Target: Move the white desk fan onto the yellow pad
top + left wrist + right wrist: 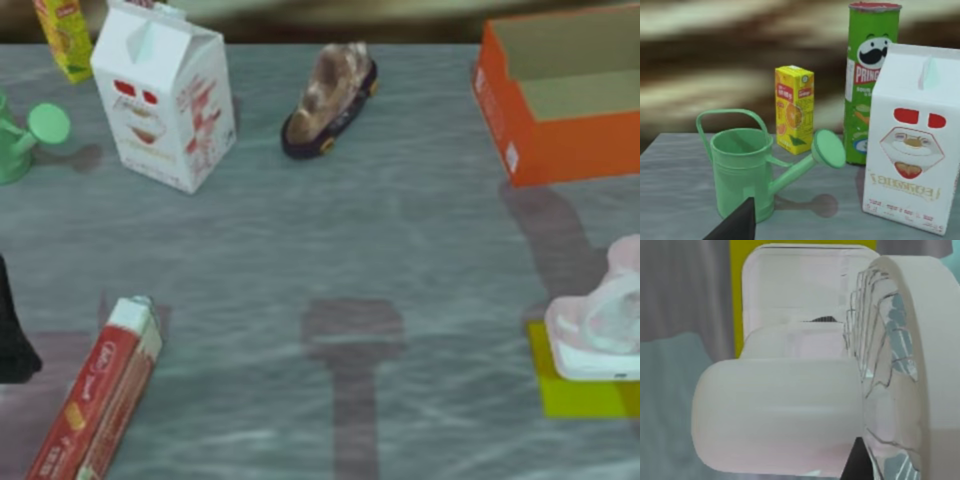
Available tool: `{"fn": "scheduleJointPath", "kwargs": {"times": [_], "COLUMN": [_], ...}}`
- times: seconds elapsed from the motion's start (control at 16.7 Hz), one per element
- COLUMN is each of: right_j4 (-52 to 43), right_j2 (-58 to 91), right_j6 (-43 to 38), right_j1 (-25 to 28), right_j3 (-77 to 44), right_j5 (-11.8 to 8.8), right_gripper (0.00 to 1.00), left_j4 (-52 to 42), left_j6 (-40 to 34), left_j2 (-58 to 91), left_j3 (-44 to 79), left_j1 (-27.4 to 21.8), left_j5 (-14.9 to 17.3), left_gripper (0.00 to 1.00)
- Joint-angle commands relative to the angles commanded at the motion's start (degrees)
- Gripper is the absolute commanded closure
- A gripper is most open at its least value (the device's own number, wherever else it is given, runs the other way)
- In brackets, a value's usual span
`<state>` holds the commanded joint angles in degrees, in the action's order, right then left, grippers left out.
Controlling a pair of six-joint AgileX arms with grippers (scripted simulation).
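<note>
The white desk fan (603, 325) stands at the table's right edge with its square base over the back part of the yellow pad (575, 398). In the right wrist view the fan (790, 410) fills the picture, and the yellow pad (737, 300) shows beside and behind its base. Only a dark tip of my right gripper (856, 465) is visible, wedged between the motor housing and the grilled head. That gripper does not appear in the top view. My left gripper (12, 340) is parked at the left edge, open and holding nothing.
An orange box (560, 95) sits at the back right. A shoe (330, 100) lies at the back middle. A white milk carton (165, 100), a green watering can (25, 135) and a juice box (62, 35) are back left. A red carton (100, 400) lies front left.
</note>
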<state>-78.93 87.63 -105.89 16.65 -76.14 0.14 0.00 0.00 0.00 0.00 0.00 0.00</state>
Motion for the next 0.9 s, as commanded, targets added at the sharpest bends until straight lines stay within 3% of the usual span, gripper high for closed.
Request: {"fn": "scheduleJointPath", "kwargs": {"times": [0.66,0.9], "right_j4": [7.95,7.95], "right_j2": [0.69,0.69], "right_j6": [0.03,0.03], "right_j1": [0.21,0.21], "right_j3": [7.19,7.19], "right_j5": [0.08,0.08], "right_gripper": [1.00,0.70], "left_j4": [0.00,0.00], "left_j6": [0.00,0.00], "left_j2": [0.00,0.00], "left_j3": [0.00,0.00], "left_j1": [0.00,0.00], "left_j5": [0.00,0.00], "left_gripper": [0.00,0.00]}}
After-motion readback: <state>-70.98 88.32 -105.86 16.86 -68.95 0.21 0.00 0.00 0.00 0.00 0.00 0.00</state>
